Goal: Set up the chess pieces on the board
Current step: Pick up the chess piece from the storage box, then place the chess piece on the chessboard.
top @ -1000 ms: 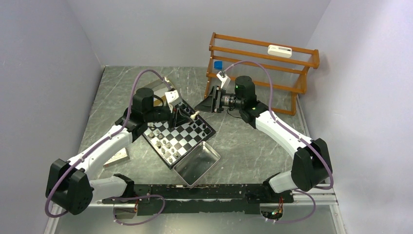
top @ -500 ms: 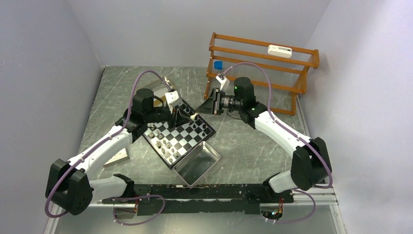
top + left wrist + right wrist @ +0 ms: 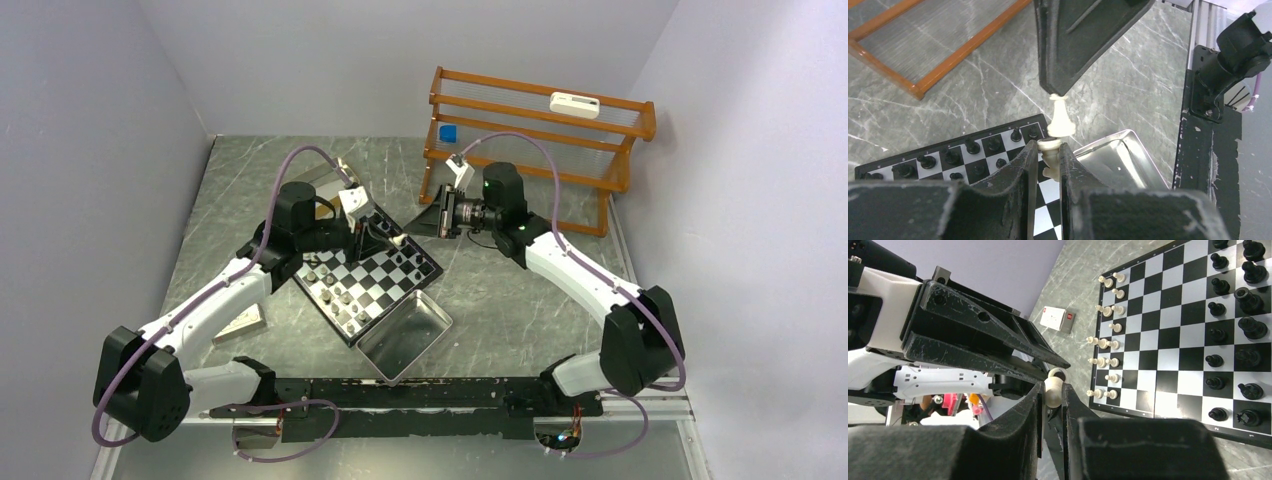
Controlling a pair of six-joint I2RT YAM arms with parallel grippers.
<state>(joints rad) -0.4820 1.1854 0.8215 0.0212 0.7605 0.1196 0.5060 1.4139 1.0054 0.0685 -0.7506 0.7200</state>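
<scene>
Top external: your left gripper (image 3: 392,240) and right gripper (image 3: 408,230) meet over the far right edge of the board (image 3: 370,285). Left wrist: left jaws clamp the lower end of the cream piece (image 3: 1060,120), its long axis rising toward the right tips. Right wrist: those jaws are clamped on its top (held from both ends).

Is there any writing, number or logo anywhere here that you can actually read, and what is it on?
Nothing can be read for certain.
Board rim: tiny pale marks, too small to read.
White card with a red patch: blurred.
</scene>
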